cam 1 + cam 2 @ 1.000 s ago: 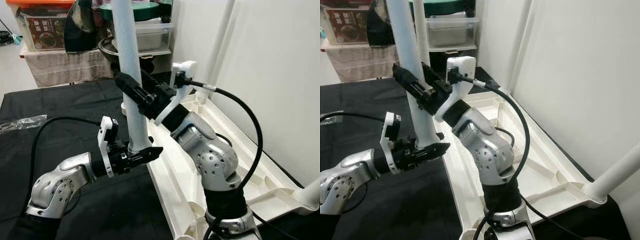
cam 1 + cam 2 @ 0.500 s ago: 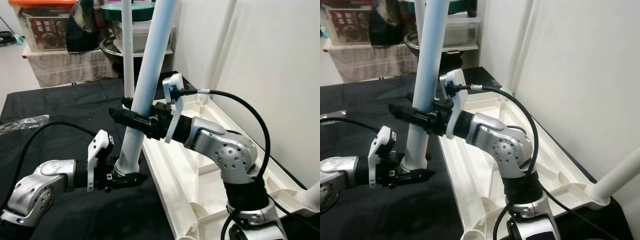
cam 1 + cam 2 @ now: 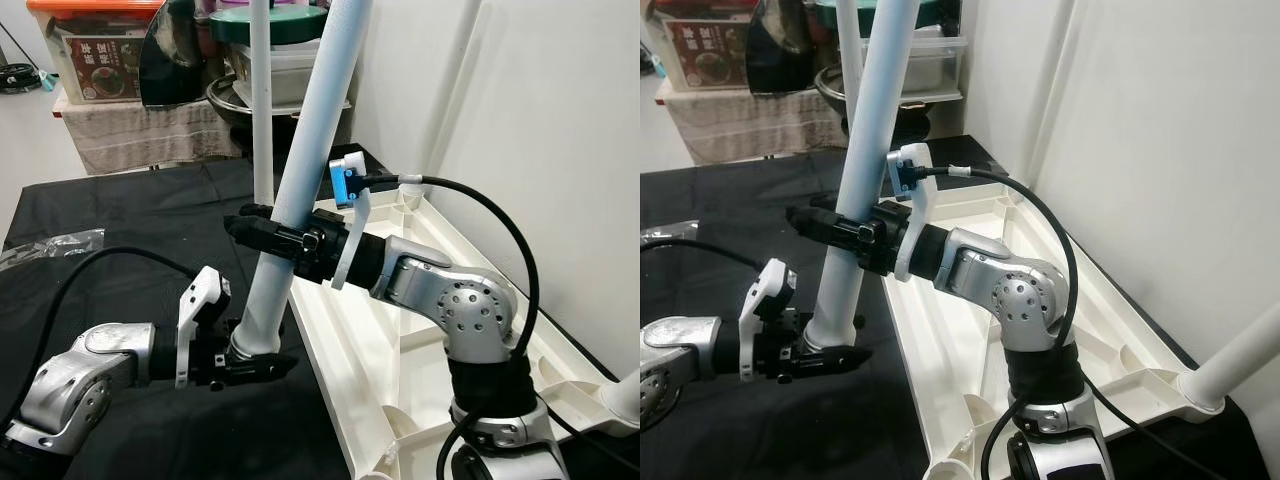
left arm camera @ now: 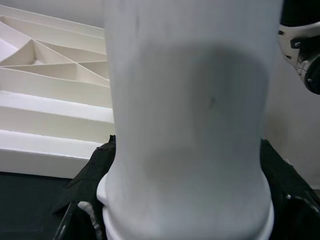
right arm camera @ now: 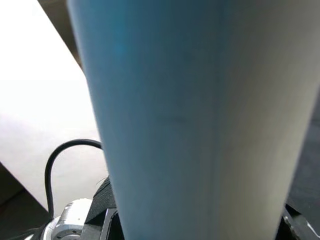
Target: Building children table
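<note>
Overhead, lidded storage bins (image 3: 290, 60), contents unreadable.

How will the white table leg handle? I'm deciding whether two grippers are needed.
Probably stiff: the white table leg stays straight, tilted between the left gripper and right gripper. Long and top-heavy, apt to swing. Smooth, round surface may slip.

4 table legs (image 3: 300, 190), 1 tabletop (image 3: 400, 330), 2 pincers (image 3: 262, 228)

White table leg (image 4: 190, 125) close up, flared end; ribbed white tabletop underside (image 4: 45, 75) behind.
</note>
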`<state>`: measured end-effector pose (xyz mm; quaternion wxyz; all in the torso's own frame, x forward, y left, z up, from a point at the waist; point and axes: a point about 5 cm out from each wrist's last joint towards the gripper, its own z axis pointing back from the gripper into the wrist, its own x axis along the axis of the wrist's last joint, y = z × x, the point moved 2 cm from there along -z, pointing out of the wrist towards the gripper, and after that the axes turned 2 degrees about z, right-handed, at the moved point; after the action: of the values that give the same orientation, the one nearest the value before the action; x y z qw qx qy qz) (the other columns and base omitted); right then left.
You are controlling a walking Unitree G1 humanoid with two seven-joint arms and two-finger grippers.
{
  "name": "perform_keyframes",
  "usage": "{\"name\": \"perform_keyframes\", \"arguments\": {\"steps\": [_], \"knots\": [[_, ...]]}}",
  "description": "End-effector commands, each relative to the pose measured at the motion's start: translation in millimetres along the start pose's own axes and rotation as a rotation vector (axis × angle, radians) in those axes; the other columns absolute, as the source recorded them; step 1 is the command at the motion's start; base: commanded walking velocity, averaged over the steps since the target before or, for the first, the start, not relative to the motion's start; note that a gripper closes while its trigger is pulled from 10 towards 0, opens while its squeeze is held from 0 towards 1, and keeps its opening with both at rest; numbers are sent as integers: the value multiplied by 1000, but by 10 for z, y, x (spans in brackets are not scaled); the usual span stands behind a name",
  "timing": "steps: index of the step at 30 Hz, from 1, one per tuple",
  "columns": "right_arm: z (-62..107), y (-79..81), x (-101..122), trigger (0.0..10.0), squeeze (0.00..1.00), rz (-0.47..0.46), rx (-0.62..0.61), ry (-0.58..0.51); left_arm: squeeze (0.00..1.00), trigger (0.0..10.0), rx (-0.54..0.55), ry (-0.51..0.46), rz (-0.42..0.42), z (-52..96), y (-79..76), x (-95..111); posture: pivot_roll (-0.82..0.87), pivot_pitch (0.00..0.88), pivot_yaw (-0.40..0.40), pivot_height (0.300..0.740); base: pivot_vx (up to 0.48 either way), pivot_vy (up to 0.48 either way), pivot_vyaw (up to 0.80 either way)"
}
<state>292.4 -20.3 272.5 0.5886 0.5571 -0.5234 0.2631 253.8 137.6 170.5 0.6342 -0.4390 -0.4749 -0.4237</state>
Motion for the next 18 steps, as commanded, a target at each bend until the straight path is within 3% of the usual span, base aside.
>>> {"name": "perform_keyframes", "arguments": {"steps": [1, 3, 4, 8, 10, 12, 14, 15, 18], "knots": [[12, 22, 76, 0, 0, -29, 17, -32, 0, 10000, -2, 20, -67, -8, -5, -3, 7, 0, -50, 740, 0, 0, 0], [12, 22, 76, 0, 0, -29, 17, -32, 0, 10000, -2, 20, -67, -8, -5, -3, 7, 0, -50, 740, 0, 0, 0], [14, 23, 84, 0, 0, -33, 13, -39, 1000, 10000, 4, 3, -65, -12, 5, 7, -3, 0, -44, 740, 0, 0, 0], [32, -38, 169, 0, 0, -20, -53, -91, 1000, 10000, 53, -87, -46, 14, 39, 130, -5, 0, -40, 740, 0, 0, 0], [32, -38, 169, 0, 0, -20, -53, -91, 1000, 10000, 53, -87, -46, 14, 39, 130, -5, 0, -40, 740, 0, 0, 0], [64, -159, 285, 0, 0, 38, -168, -143, 1000, 10000, 94, -159, -47, 44, 38, 232, -4, 0, -40, 740, 0, 0, 0], [64, -159, 285, 0, 0, 38, -168, -143, 1000, 10000, 94, -159, -47, 44, 38, 232, -4, 0, -40, 740, 0, 0, 0], [100, -242, 350, 0, 0, 95, -251, -166, 1000, 10000, 160, -216, -56, 73, 69, 300, -3, 0, -35, 740, 0, 0, 0], [126, -290, 389, 0, 0, 134, -302, -178, 1000, 10000, 206, -253, -61, 96, 91, 341, -3, 0, -35, 740, 0, 0, 0]]}}
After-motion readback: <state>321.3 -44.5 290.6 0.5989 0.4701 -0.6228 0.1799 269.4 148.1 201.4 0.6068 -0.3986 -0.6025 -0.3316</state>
